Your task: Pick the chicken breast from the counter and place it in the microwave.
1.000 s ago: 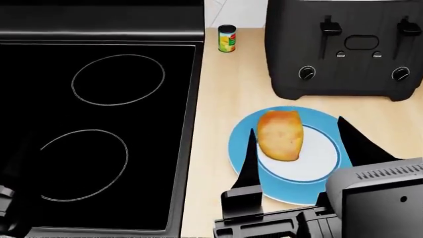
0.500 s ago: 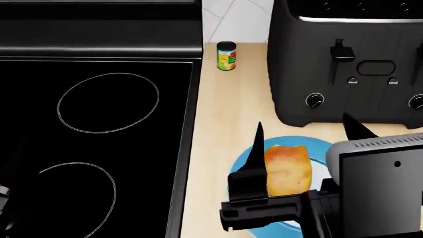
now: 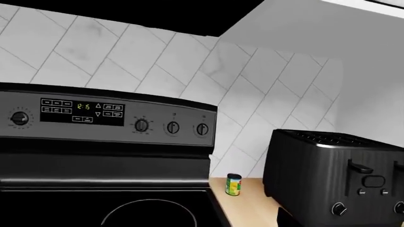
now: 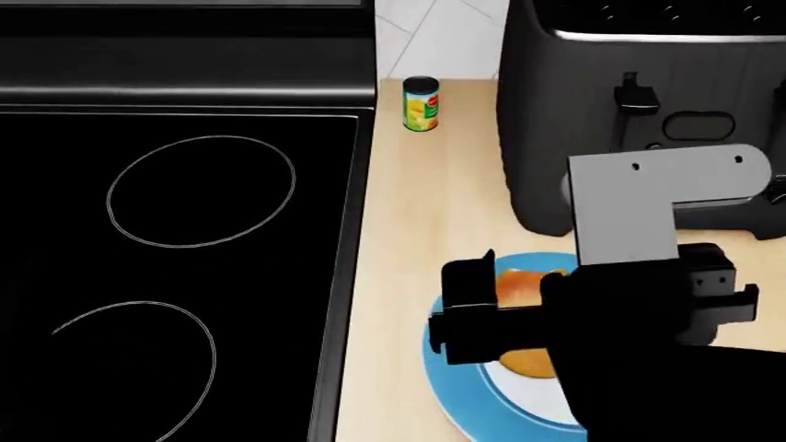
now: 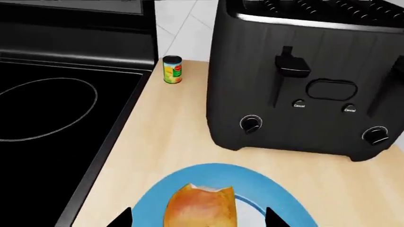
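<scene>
Black right pincer (image 4: 516, 313) under grey angular bracket (image 4: 651, 198).

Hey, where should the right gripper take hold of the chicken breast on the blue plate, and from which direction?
Grip the chicken breast across its narrower width, coming straight down from above. It lies flat on the blue plate, so only its rounded flanks offer the fingers purchase. The right gripper already straddles it, open; the toaster stands clear behind.

toaster (image 4: 639, 101), can (image 4: 421, 103), stove (image 4: 184, 230), plate (image 4: 461, 405)
</scene>
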`<state>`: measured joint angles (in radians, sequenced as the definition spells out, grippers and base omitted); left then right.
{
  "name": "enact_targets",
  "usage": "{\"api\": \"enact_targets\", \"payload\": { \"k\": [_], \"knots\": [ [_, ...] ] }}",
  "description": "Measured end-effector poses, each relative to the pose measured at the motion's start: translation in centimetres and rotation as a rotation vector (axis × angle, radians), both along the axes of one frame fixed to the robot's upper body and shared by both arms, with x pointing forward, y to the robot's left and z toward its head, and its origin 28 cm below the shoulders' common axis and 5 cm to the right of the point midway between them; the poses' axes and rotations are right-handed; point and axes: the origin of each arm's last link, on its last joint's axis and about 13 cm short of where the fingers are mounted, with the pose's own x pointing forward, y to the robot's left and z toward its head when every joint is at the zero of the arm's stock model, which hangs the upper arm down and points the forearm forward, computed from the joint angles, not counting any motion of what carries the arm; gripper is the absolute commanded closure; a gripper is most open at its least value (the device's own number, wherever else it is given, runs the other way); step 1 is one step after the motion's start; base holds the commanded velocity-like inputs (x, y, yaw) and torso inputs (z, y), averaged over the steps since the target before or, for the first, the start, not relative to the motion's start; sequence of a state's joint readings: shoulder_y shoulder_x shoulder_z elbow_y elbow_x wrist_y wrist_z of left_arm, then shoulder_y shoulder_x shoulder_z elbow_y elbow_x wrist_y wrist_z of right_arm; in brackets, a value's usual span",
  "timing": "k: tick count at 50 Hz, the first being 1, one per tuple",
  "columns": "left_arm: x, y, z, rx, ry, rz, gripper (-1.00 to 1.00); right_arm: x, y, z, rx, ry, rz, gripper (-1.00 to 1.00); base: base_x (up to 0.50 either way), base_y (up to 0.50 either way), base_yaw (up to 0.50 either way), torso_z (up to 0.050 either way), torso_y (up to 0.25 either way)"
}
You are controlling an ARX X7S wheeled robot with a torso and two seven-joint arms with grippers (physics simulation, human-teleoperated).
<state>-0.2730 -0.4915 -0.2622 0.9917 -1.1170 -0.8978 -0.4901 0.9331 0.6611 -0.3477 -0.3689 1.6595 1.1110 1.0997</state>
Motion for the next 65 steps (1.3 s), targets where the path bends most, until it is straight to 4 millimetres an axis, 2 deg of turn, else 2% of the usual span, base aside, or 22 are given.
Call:
{"api": "enact_targets", "payload": {
  "k": [10, 20, 57, 58, 65],
  "knots": [
    [0.0, 0.0, 0.5, -0.014, -0.023, 0.019, -1.0, 2.6, -0.3, -1.3, -0.01, 0.09, -0.03, -1.0, 0.0, 0.0, 0.0, 0.0, 0.0],
    [-0.2, -0.1, 0.7, -0.022, -0.033, 0.025, -1.0, 4.2, -0.1, -2.6, -0.025, 0.149, -0.029, -1.0, 0.0, 0.0, 0.0, 0.0, 0.0],
    [-0.6, -0.3, 0.8, -0.043, -0.042, 0.022, -1.0, 5.6, 0.4, -5.4, -0.055, 0.221, -0.018, -1.0, 0.0, 0.0, 0.0, 0.0, 0.0],
    [-0.6, -0.3, 0.8, -0.043, -0.042, 0.022, -1.0, 5.6, 0.4, -5.4, -0.054, 0.22, -0.018, 1.0, 0.0, 0.0, 0.0, 0.0, 0.0],
    [-0.7, -0.3, 0.8, -0.045, -0.04, 0.022, -1.0, 5.6, 0.4, -5.4, -0.043, 0.219, -0.031, 1.0, 0.0, 0.0, 0.0, 0.0, 0.0]
  ]
}}
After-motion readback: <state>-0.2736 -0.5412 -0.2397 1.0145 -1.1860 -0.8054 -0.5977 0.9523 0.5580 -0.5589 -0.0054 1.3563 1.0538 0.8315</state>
